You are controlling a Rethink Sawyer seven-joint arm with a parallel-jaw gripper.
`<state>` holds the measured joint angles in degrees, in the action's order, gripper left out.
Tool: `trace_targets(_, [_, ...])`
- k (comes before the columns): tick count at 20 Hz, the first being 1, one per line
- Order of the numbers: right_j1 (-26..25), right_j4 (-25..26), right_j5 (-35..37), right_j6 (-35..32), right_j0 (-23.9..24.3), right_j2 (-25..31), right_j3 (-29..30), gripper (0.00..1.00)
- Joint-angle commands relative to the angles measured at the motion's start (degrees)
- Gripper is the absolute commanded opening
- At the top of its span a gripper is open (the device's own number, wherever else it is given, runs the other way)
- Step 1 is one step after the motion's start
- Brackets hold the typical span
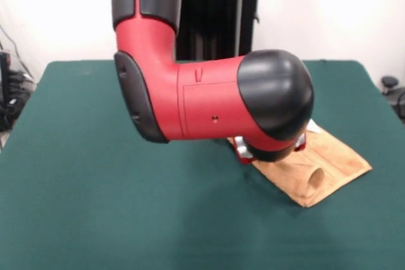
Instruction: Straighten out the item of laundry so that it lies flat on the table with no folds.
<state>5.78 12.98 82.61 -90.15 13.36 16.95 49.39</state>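
Front view: towel (329, 165) lies near the table's (95, 188) right edge.

You have one camera here. It sits across the table (95, 207) from the robot and looks back at it, a little from above. It is close: the red arm (209, 102) fills the middle and hides part of the towel (329, 165).

White wall (57, 11) behind the table. Dark cables and equipment (9, 93) at left edge. Black round-topped object (390, 83) at right edge.
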Motion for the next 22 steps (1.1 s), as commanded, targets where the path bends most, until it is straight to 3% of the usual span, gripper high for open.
trace_targets(1, [-1.57,6.30,13.53,7.90,-1.44,0.68,-12.77,0.00])
trace_targets(5, [-0.47,5.58,15.83,4.46,-1.88,1.35,-12.78,0.00])
trace_targets(12, [-1.29,6.71,16.51,5.78,-2.43,2.64,-16.54,0.00])
trace_targets(18, [-5.61,9.65,17.39,13.94,-1.20,5.78,-24.84,0.00])
trace_targets(22, [-7.12,10.48,13.56,19.48,0.47,7.27,-25.64,0.00])
